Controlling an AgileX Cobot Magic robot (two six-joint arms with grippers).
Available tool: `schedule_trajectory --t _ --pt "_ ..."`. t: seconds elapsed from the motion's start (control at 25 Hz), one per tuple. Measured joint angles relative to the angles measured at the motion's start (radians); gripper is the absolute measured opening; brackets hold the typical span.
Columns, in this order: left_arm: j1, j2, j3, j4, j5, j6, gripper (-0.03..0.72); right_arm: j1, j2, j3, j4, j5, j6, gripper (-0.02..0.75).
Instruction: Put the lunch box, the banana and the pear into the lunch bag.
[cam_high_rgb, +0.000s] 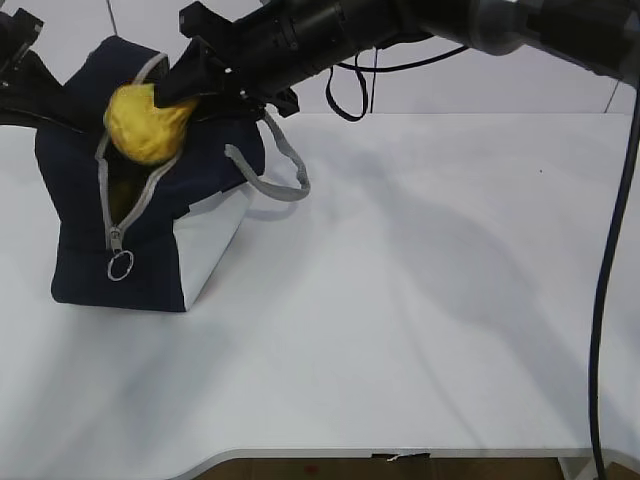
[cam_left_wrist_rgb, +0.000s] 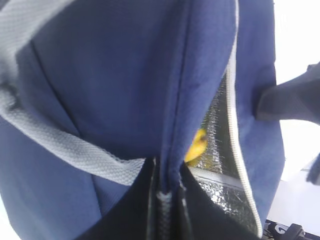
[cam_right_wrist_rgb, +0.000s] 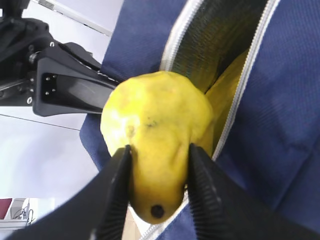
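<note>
At the far-left corner of the surface (cam_high_rgb: 400, 330): lunch bag (cam_high_rgb: 80, 240) stands upright, zipper (cam_high_rgb: 105, 195) open, ring pull (cam_high_rgb: 120, 265) hanging down its front. Left gripper (cam_left_wrist_rgb: 167, 200) is clamped shut on the bag's fabric edge, holding the mouth open beside a grey handle (cam_left_wrist_rgb: 60, 145). Right gripper (cam_right_wrist_rgb: 157, 175) reaches across from the right and grips the pear (cam_right_wrist_rgb: 157, 145) by its narrow end, jaws touching both sides; pear sits at the bag mouth, not inside yet.

Progress, my read: banana (cam_right_wrist_rgb: 227, 95) looks already in, yellow showing against the silver lining (cam_left_wrist_rgb: 215, 135). Lunch box not visible anywhere; likely inside, can't confirm. Left to do: lower the pear in and let go.

Surface is plain white, nothing else showing on it right of the bag. Pale wall behind, black cable (cam_high_rgb: 610, 250) hanging at the right edge.
</note>
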Motion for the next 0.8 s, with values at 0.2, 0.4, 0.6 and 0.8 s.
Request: schedule_trajectory --t 0.2,0.4,0.6,0.8 --pt "0.0 0.0 0.0 0.0 0.0 0.0 0.015 0.0 0.0 0.0 -0.004 -0.002 -0.002 0.502" --pt "0.0 0.0 0.0 0.0 0.0 0.0 0.015 -0.002 0.001 -0.033 -0.006 0.031 -0.004 0.55" --pt "0.0 0.0 0.0 0.0 0.0 0.0 0.015 -0.012 0.001 -0.168 -0.119 0.108 -0.003 0.556" --pt "0.0 0.0 0.0 0.0 0.0 0.0 0.015 -0.012 0.001 -0.245 -0.384 0.167 0.081 0.54"
